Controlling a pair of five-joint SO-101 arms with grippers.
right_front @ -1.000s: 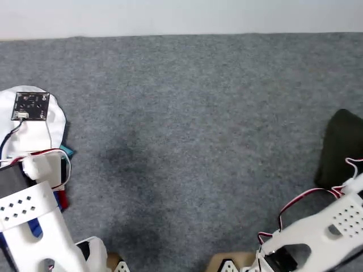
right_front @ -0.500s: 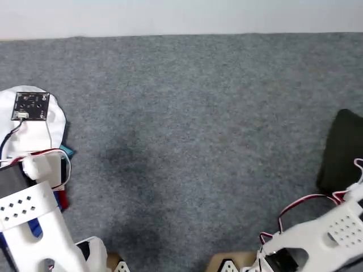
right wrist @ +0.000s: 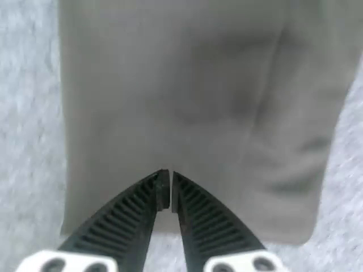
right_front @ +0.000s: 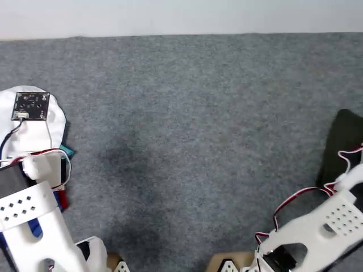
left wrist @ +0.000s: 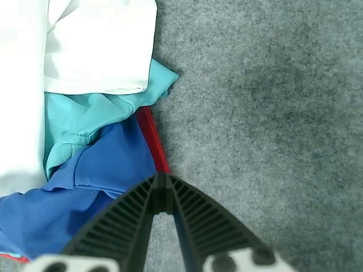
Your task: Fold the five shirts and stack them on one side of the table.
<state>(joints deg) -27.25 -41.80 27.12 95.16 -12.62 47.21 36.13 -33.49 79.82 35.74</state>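
Hovering over the dark shirt's point(right wrist: 187, 102) near edge, the right gripper point(right wrist: 165, 190) is seen closed; the shirt's length is laid straight ahead.

A grey, felt-like surface point(right_front: 193, 102) spans the high view, its nap faintly mottled, with a darker smudge point(right_front: 122, 156) left of centre. A pale, plain band point(right_front: 181, 17) runs along its far edge. At the near edge sits a small tan patch point(right_front: 218, 262)
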